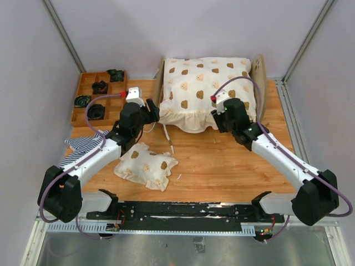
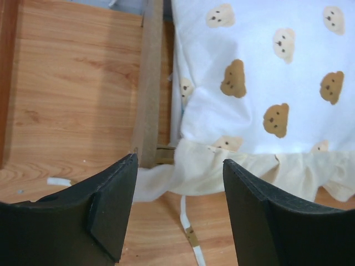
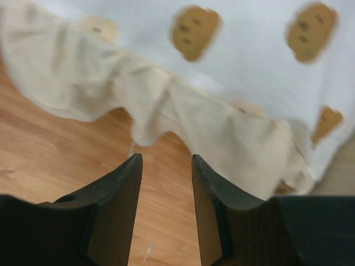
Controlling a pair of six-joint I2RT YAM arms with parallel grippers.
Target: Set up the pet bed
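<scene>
The pet bed stands at the back centre of the table, its light wood headboard (image 1: pixel 258 76) on the right. A cream bear-print quilt (image 1: pixel 206 88) covers it, and the ruffle hangs over the near side. My left gripper (image 1: pixel 154 114) is open at the bed's near-left corner. In the left wrist view its jaws (image 2: pixel 180 188) frame the wooden end board (image 2: pixel 150 83) and the ruffle (image 2: pixel 244 169). My right gripper (image 1: pixel 216 119) is open at the quilt's near-right edge. In the right wrist view it (image 3: pixel 166 166) holds nothing, just short of the ruffle (image 3: pixel 222 130).
A small bear-print pillow (image 1: pixel 145 165) lies near the front, left of centre. A blue-and-white striped cloth (image 1: pixel 83 145) lies under my left arm. A brown compartment tray (image 1: pixel 83 113) with black parts sits at the back left. A white strap (image 2: pixel 188 235) trails from under the quilt.
</scene>
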